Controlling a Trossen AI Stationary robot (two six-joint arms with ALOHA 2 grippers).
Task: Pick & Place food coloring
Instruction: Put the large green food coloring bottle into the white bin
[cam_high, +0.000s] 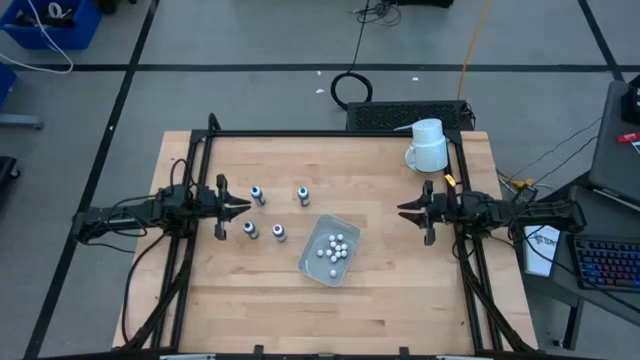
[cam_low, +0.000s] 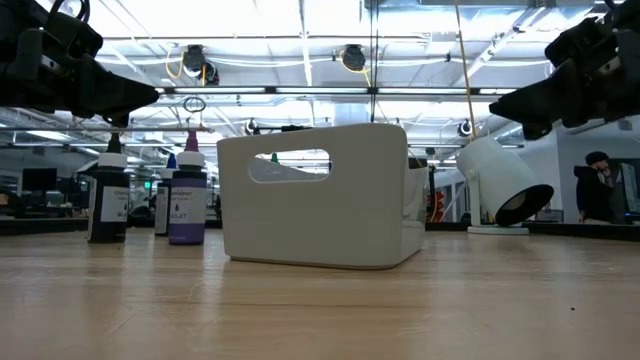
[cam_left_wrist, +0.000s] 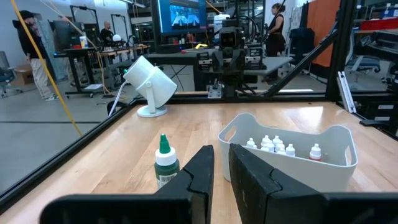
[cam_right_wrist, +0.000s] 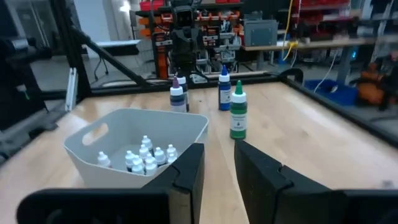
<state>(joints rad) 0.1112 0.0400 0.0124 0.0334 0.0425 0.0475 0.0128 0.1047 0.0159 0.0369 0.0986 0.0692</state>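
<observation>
Left gripper (cam_high: 240, 208): left of centre in the high view, fingers parted by a narrow slit only, holding nothing. Right gripper (cam_high: 405, 210): right of centre, waiting, fingers slightly apart, empty.

Food coloring bottles (cam_high: 257, 194): four, upright on the table (cam_high: 400, 300), grouped left of centre just beside the left fingertips. Small white-capped pieces (cam_high: 336, 246): already inside the white bin (cam_high: 312, 262) at centre.

Hazards:
- Likely to tip a bottle if approached with so narrow a slit; widen before closing in.
- Likely to knock a neighbour, given two bottles flanking the fingertips above and below in the high view.
- Tall, slim and light by appearance; apt to topple or slip from an off-centre pinch.
- Possible clip of the bin wall during transfer, since the rim stands close to the lower pair.

Surroundings: white lamp (cam_high: 428, 146) at upper right, well apart from the bottles and clear of the path. Nothing between bottles and bin.
</observation>
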